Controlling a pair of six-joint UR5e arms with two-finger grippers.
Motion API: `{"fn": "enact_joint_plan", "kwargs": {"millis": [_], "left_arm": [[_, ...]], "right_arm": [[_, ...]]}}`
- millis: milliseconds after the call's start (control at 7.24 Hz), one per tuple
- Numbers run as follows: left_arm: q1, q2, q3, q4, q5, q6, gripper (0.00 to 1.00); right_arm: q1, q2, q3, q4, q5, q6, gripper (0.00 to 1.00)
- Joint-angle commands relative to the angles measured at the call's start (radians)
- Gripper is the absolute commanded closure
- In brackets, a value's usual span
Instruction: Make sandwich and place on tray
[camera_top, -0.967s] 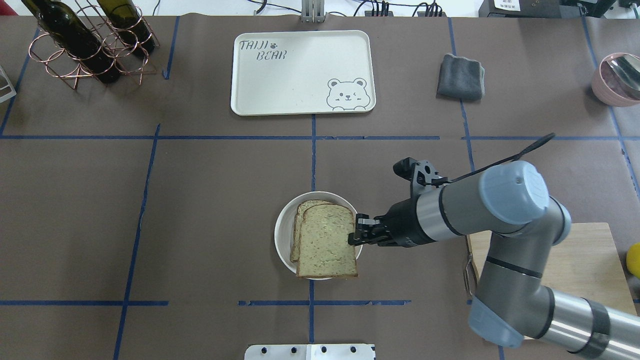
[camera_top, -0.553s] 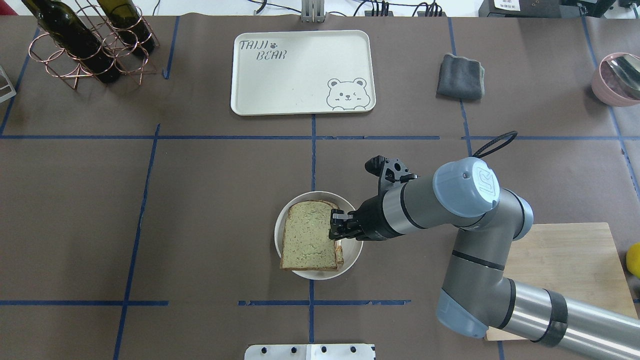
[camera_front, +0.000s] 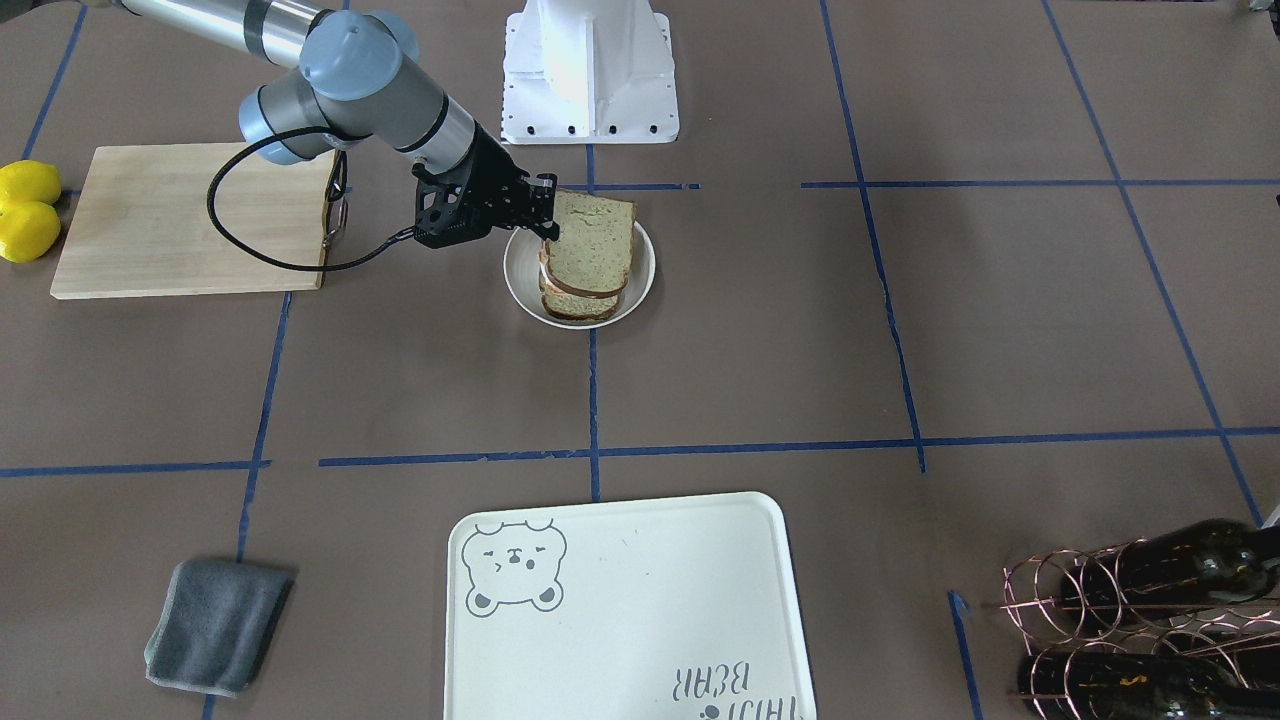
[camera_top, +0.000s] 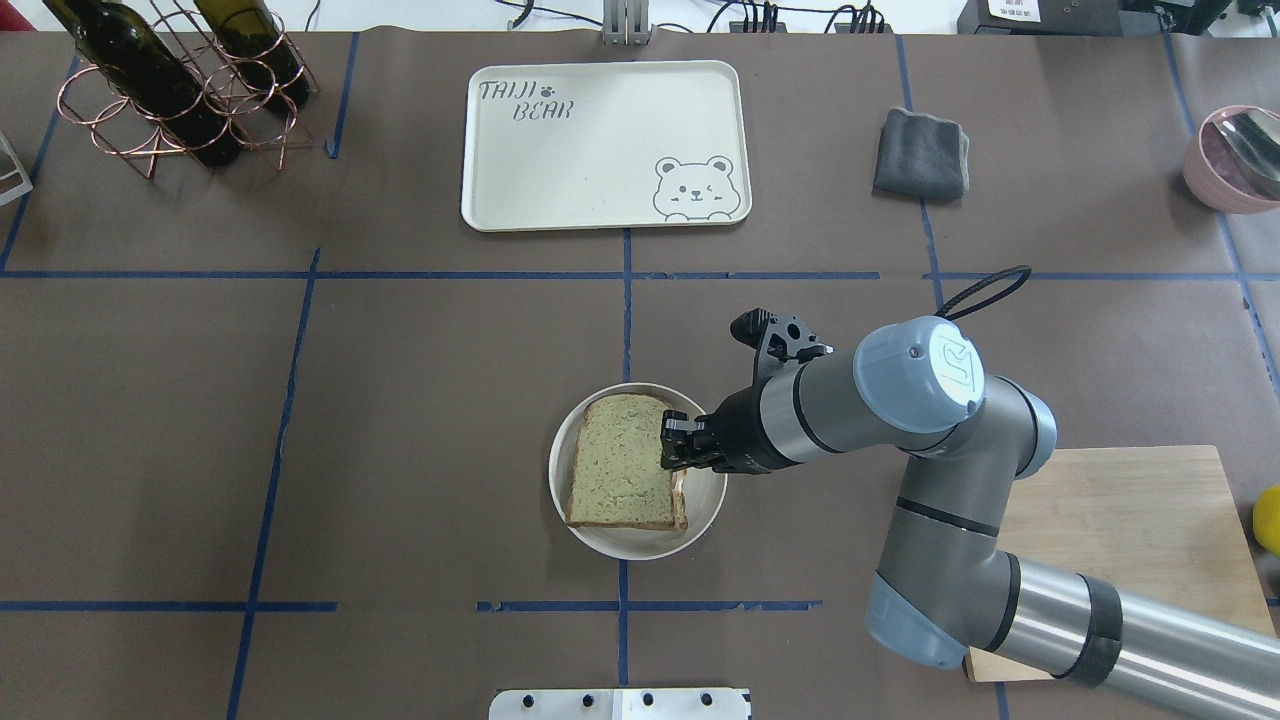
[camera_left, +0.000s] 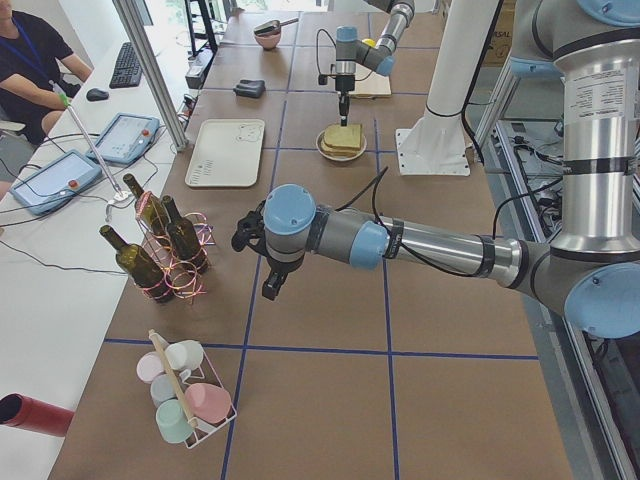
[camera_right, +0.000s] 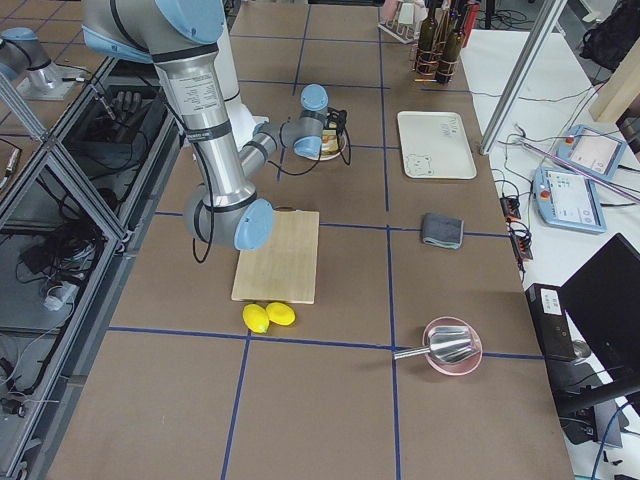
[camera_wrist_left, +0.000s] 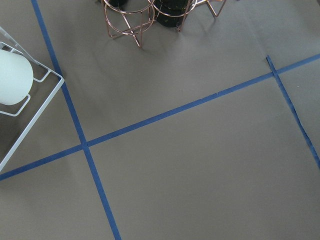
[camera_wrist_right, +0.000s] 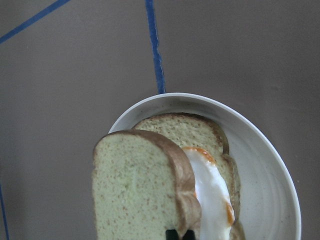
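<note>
In the front-facing view your right gripper (camera_front: 545, 215) pinches one edge of the upper brown-crusted slice of pale greenish-tan toy bread (camera_front: 590, 240). It holds that slice just over the rest of the sandwich (camera_front: 580, 303) on the small round white plate (camera_front: 518, 285). An edge grip, I judge, lets the slice settle flat. Overhead, the slice hides nearly everything beneath it, and the large cream-white rectangular tray with the grey bear face (camera_top: 600, 150) lies well apart, the sandwich not yet on it. The right wrist view shows why alignment matters: the white fried egg with orange yolk (camera_wrist_right: 212, 195) lies on the lower slice (camera_wrist_right: 185, 132), half uncovered. From the left end, the left gripper (camera_left: 272, 285) hangs near the copper wire bottle rack (camera_left: 165, 250), out of the way. You cannot tell whether its fingers are spread.
</note>
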Motion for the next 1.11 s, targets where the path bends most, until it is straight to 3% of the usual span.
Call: {"fn": "enact_joint_plan", "kwargs": {"millis": [0,138,276,414,553,829,967], "left_arm": [[0.0,-0.002,-0.001,0.0,0.0,0.0,0.0],[0.0,-0.002,0.001,0.0,0.0,0.0,0.0],[0.0,-0.002,-0.001,-0.002,0.0,0.002,0.0],[0.002,-0.002,0.001,-0.021,-0.002,-0.003,0.0],[0.027,-0.003,0.001,-0.093,-0.002,-0.099,0.0],[0.211,-0.005,0.002,-0.393,0.0,-0.489,0.0],[0.327,-0.009,0.008,-0.574,0.009,-0.737,0.0]], "right_arm": [[0.002,-0.004,-0.009,-0.001,0.002,-0.009,1.0],[0.002,-0.004,-0.009,-0.002,0.003,-0.01,1.0],[0.002,-0.004,-0.015,-0.004,0.005,-0.01,0.7],[0.001,-0.004,-0.019,-0.003,0.006,-0.01,0.24],[0.002,-0.002,-0.018,-0.003,0.008,-0.01,0.0],[0.065,-0.014,0.025,-0.015,0.055,-0.009,0.0],[0.152,-0.052,0.071,-0.056,0.139,-0.009,0.0]]}}
